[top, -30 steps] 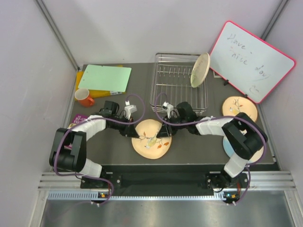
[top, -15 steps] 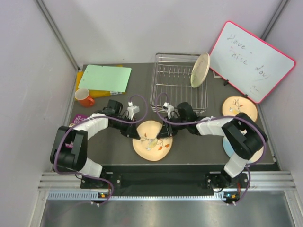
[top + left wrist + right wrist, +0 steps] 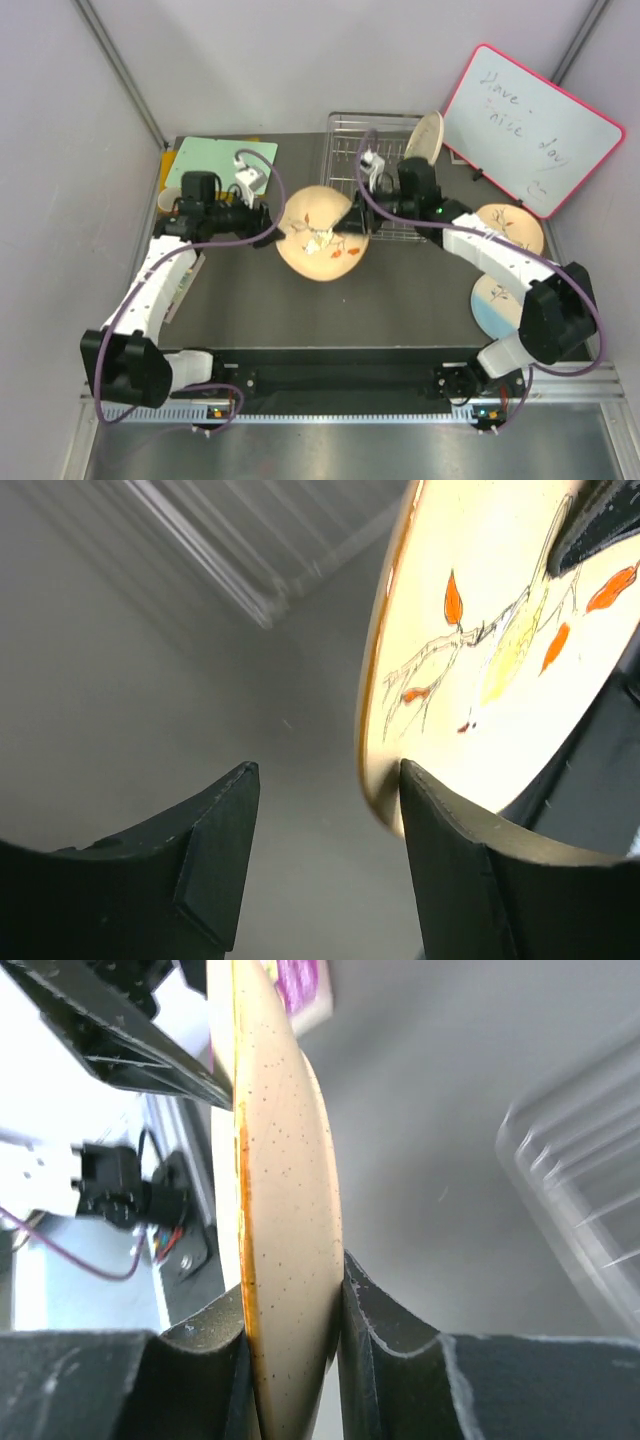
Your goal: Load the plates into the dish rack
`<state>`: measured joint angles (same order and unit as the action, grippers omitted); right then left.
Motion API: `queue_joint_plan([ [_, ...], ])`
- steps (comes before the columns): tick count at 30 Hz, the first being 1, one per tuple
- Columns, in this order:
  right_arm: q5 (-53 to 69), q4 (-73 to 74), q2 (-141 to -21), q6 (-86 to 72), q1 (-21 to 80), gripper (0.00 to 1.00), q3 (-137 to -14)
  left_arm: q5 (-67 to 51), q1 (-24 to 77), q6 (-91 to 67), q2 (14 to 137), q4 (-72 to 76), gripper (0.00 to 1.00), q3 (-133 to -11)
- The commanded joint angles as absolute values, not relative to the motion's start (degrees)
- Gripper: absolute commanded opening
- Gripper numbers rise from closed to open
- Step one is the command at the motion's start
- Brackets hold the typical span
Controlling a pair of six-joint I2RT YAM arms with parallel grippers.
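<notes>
Our right hand [image 3: 293, 1305] pinches the rim of the round peach plate with a sprig drawing [image 3: 320, 233], holding it tilted over the dark worktop [image 3: 400, 290], just near-left of the chrome wire dish rack [image 3: 385, 135]. Our left hand [image 3: 328, 780] is spread, the plate's rim just beside one finger.

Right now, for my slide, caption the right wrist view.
Right gripper pinches the rim of the peach plate, dish rack blurred behind.

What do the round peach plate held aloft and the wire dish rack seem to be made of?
The round peach plate: likely glazed ceramic, from its glossy speckled surface and thick rim, though melamine is possible. The wire dish rack: thin silvery rods, apparently chromed metal.
</notes>
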<state>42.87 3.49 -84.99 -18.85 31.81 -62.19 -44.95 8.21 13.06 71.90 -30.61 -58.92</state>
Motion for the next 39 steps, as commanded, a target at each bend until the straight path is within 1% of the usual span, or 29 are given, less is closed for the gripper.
queue_joint_plan([
  [1,39.43,12.81,-80.59,-9.95,29.27,0.00,-77.76,-43.42,6.07,11.88,66.37,-28.32,0.64,-68.28],
  [2,36.59,14.83,-81.99,-8.80,28.57,0.00,-79.96,-41.42,6.06,10.21,65.75,-26.91,0.66,-70.38],
  [3,33.34,16.51,-82.61,-8.18,28.04,0.00,-83.37,-40.27,6.06,7.15,65.05,-25.42,0.74,-70.75],
  [4,24.87,17.31,-83.31,-8.00,27.17,0.00,-85.15,-38.51,6.06,5.12,63.65,-21.14,0.87,-69.88],
  [5,21.31,17.92,-85.23,-7.82,26.72,0.00,-88.91,-34.32,5.98,0.66,62.76,-18.66,0.90,-68.65],
  [10,2.05,19.33,-93.41,-3.26,25.93,0.00,-101.58,-28.58,5.98,-4.56,59.68,-14.59,0.89,-63.12],
  [11,-1.11,19.77,-96.56,-3.34,25.93,0.00,-106.13,-27.69,5.98,-5.96,59.24,-13.81,0.89,-62.41],
  [12,-8.45,20.47,-98.16,-3.34,25.93,0.00,-108.35,-25.51,5.98,-6.59,58.37,-13.54,0.88,-61.79],
  [14,-15.26,20.57,-102.37,-2.99,26.02,0.00,-113.09,-24.53,6.06,-7.12,57.57,-13.27,0.88,-60.30],
  [15,-22.17,19.52,-103.52,-2.81,26.10,0.00,-114.07,-24.96,6.06,-6.68,57.05,-13.36,0.87,-59.77],
  [18,-32.30,16.27,-106.96,-1.76,26.28,0.00,-116.36,-24.87,6.06,-6.07,55.73,-13.19,0.87,-58.01],
  [25,-45.16,10.03,-110.65,1.76,27.33,0.00,-117.07,-26.27,6.06,-6.42,55.28,-10.99,0.87,-54.85],
  [30,-48.33,6.95,-111.97,3.78,27.42,0.00,-116.89,-26.63,6.06,-7.56,56.07,-9.49,0.87,-53.62],
  [39,-50.45,7.47,-113.55,2.55,26.37,0.00,-114.00,-27.51,6.06,-8.88,57.30,-8.26,0.87,-53.09],
])
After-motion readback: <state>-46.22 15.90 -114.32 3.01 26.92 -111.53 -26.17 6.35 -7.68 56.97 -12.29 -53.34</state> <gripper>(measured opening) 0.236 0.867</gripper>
